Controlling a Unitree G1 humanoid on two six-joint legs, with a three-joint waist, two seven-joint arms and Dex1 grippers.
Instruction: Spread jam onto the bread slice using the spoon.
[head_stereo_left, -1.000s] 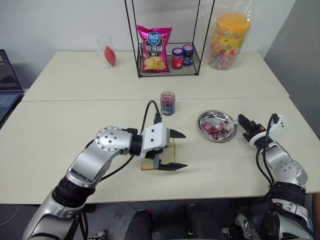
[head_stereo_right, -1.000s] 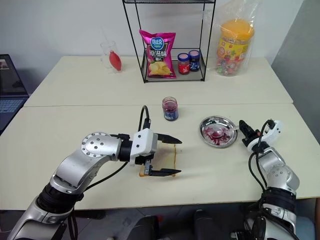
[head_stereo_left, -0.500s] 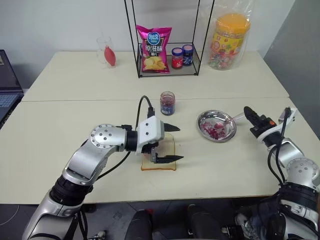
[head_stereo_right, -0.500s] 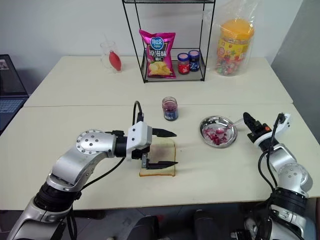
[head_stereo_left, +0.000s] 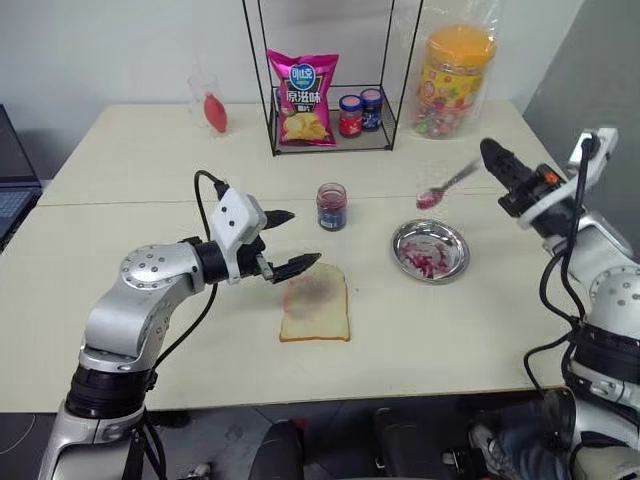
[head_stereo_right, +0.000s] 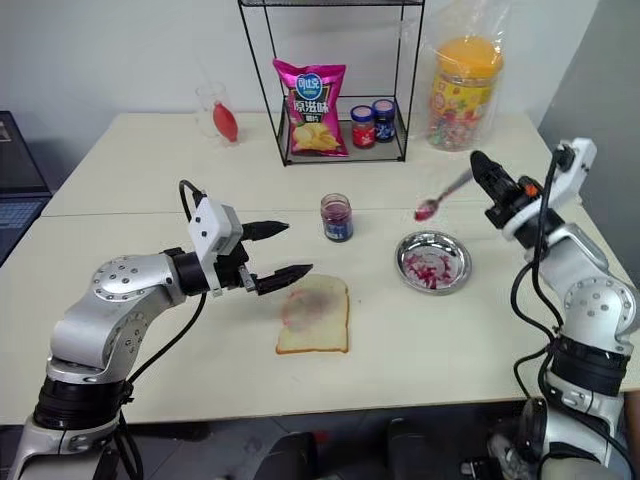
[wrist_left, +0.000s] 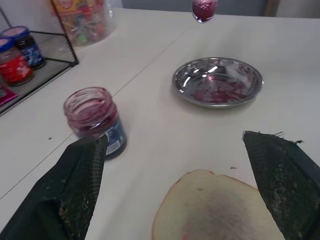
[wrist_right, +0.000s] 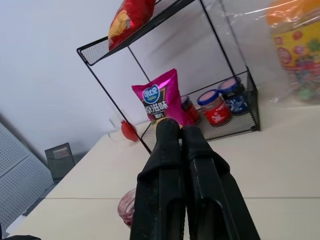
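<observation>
While the right gripper (head_stereo_right: 478, 163), clamped on the spoon (head_stereo_right: 443, 194), hangs above the dish (head_stereo_right: 433, 264), the bread slice (head_stereo_right: 315, 316) lies down-right beside the wide-open left gripper (head_stereo_right: 280, 251)

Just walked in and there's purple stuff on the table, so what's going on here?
The robot is spreading jam on bread. Its right gripper is shut on a small spoon, held in the air above the metal dish with jam in its bowl. The left gripper hangs open just left of the bread slice, which lies flat on the table with a pinkish smear in its centre. The open jam jar stands behind the bread.
</observation>
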